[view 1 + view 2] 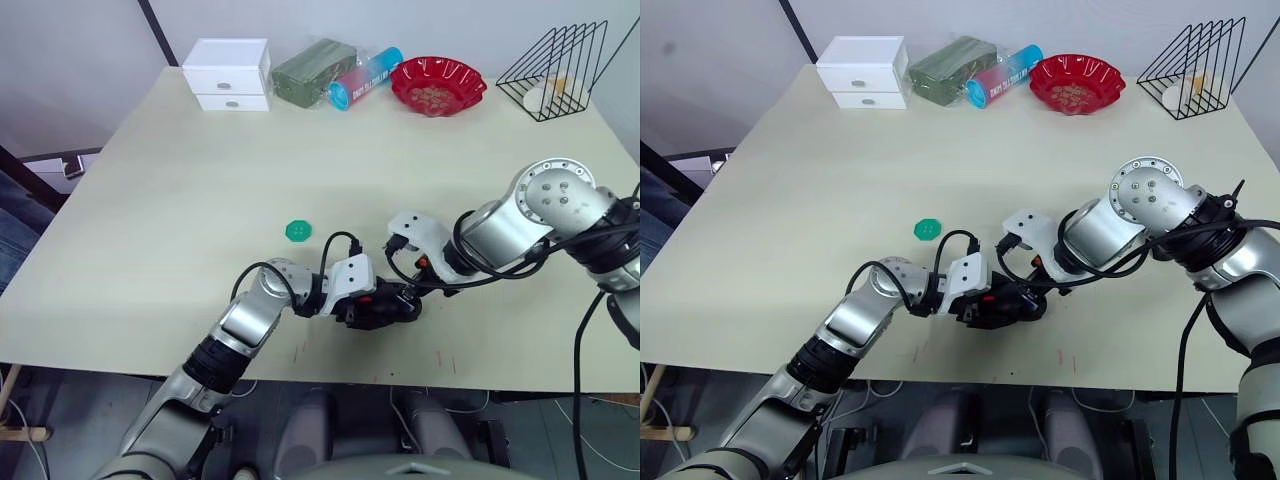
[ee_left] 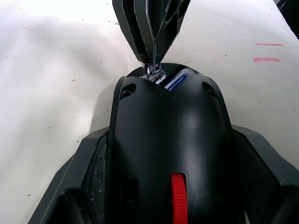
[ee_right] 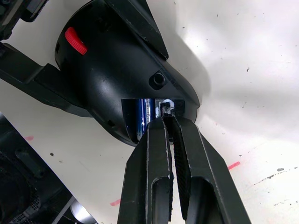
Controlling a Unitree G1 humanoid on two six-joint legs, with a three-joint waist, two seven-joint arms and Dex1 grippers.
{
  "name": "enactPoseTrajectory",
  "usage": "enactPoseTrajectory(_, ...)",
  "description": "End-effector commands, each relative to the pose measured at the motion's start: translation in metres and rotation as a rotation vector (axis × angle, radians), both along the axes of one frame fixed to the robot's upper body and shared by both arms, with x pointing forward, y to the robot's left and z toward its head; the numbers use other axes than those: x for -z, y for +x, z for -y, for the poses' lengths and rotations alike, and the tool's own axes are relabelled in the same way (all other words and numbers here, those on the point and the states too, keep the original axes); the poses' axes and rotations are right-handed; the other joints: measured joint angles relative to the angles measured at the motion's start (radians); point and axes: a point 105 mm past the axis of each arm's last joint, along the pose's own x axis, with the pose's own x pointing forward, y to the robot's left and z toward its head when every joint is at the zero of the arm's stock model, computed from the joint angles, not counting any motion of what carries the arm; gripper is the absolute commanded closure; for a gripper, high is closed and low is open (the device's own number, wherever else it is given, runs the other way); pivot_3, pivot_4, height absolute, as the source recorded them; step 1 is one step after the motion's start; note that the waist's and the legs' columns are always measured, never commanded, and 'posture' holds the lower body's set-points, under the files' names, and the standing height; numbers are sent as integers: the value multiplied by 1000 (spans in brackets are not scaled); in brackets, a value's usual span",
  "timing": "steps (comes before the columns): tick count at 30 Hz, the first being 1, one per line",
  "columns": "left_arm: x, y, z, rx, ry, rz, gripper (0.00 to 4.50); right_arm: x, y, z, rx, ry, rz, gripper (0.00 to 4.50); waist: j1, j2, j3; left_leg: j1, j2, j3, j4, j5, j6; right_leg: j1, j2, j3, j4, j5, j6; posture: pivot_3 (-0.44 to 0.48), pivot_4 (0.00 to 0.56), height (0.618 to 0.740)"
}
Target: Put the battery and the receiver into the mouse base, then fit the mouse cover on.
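Inspection of the near middle of the table (image 1: 150,220) finds the mouse base (image 2: 168,140) clamped from both sides by the left gripper (image 1: 385,305), whose two black fingers (image 2: 91,177) press against its flanks. We note the red wheel (image 2: 178,198) at the end nearest the left wrist, and an open compartment at the opposite end. The battery (image 2: 180,80) lies inside that compartment, its blue wrap partly visible beside the compartment wall.

We see the right gripper (image 3: 169,122) at the open end of the base, its fingers (image 3: 154,158) drawn almost together with only a thin slit between them. At their tips sits a small metallic piece, which we take to be the receiver (image 3: 166,107), pinched there and resting at the edge of the compartment, just beside the battery. Whether it is fully seated we cannot tell.

We could not identify the mouse cover in any view.

Elsewhere on the table, a green toothed disc (image 1: 298,231) lies to the far left of the two grippers, apart from them. Along the far edge stand a white drawer box (image 1: 230,74), a dark green bundle (image 1: 312,68), a blue-pink tube (image 1: 365,77), a red bowl (image 1: 437,84) and a black wire rack (image 1: 555,70)
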Motion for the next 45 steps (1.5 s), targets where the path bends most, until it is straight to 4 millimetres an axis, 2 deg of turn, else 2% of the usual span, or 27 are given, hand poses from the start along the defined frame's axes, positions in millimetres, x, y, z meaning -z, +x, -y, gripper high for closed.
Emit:
enactPoseTrajectory(1, 21, -11, 2, 18, 47, -61, 1523, -6, 3, -2, -8, -3, 30, 4500, 0, 0, 0, 0, 0, 0, 0, 0, 0, 0, 0, 0, 0, 0, 0, 0, 150, 740)
enactPoseTrajectory(13, 22, -9, 2, 14, 49, -62, 1523, 2, -1, 2, -33, -55, 47, 4500, 0, 0, 0, 0, 0, 0, 0, 0, 0, 0, 0, 0, 0, 0, 0, 0, 150, 740)
enactPoseTrajectory(21, 23, -9, 3, 18, 50, -65, 1523, 11, -6, -2, -33, -70, 78, 4500, 0, 0, -1, 0, 0, 0, 0, 0, 0, 0, -1, 0, 0, 0, 0, 0, 150, 740)
enactPoseTrajectory(38, 22, -9, 4, 23, 46, -64, 1523, 14, -5, -3, -10, -79, 92, 4500, 0, 0, -1, 0, 0, 0, 0, 0, 0, 0, -1, 0, 0, 0, 0, 0, 150, 740)
enactPoseTrajectory(40, 21, -9, 4, 22, 45, -64, 1523, 13, -5, -3, -16, -78, 95, 3831, 0, 0, -1, 0, 1, 0, 0, 0, 0, 0, -1, 0, -1, 0, 0, 0, 150, 740)
enactPoseTrajectory(42, 21, -9, 4, 21, 45, -63, 1523, 12, -5, -4, -17, -74, 99, 3343, 0, 0, -1, 0, 1, 0, 0, 0, 0, 0, -1, 0, -1, 0, 0, 0, 150, 740)
enactPoseTrajectory(45, 21, -8, 5, 20, 44, -64, 1523, 11, -4, -5, -20, -69, 103, 3343, 0, 0, -1, 0, 1, 0, 0, 0, 0, 0, -1, 0, -1, 0, 0, 0, 150, 740)
